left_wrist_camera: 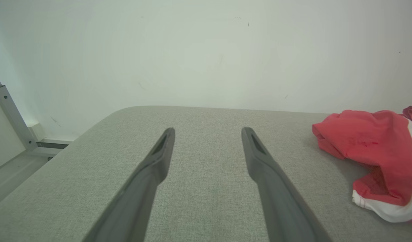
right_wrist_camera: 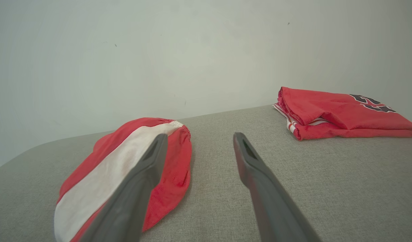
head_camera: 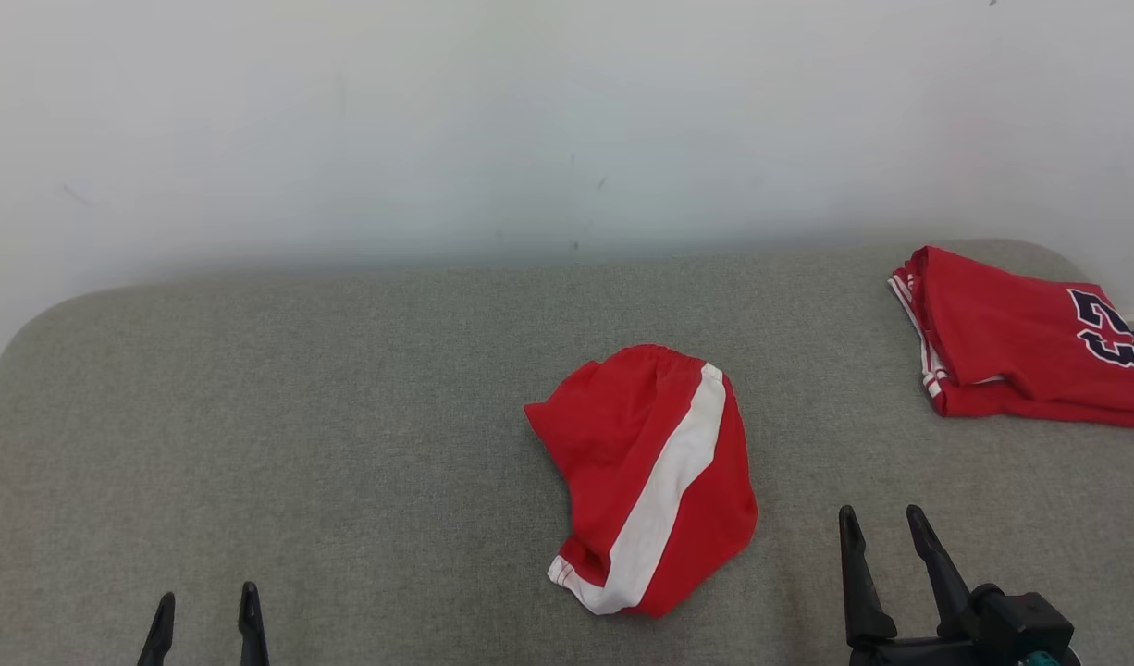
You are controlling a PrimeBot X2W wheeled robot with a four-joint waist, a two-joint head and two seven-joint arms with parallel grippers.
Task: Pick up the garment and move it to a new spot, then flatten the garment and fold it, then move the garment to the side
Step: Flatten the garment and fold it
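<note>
The left gripper [head_camera: 207,594] hangs well to the left of the garment [head_camera: 655,499], low over the grey padded surface [head_camera: 345,416]. Its two fingers stand wide apart with nothing between them. The garment itself, red shorts with a white side stripe, lies in a loose heap, with the elastic waist toward the wall and the hem toward the robot. Just to the right of the garment is the right gripper [head_camera: 880,511], also spread open and empty. In its wrist view one finger crosses in front of the white stripe (I cannot tell if it touches the cloth). Further right of the garment, well apart, lies a folded red shirt [head_camera: 1020,342] with dark numbers, which seems to need no work. I judge that the first step, the picking up, is not yet begun. The next move calls for bringing a gripper over an edge of the garment, lowering it until the fingers straddle a fold, and closing on the cloth before lifting.
</note>
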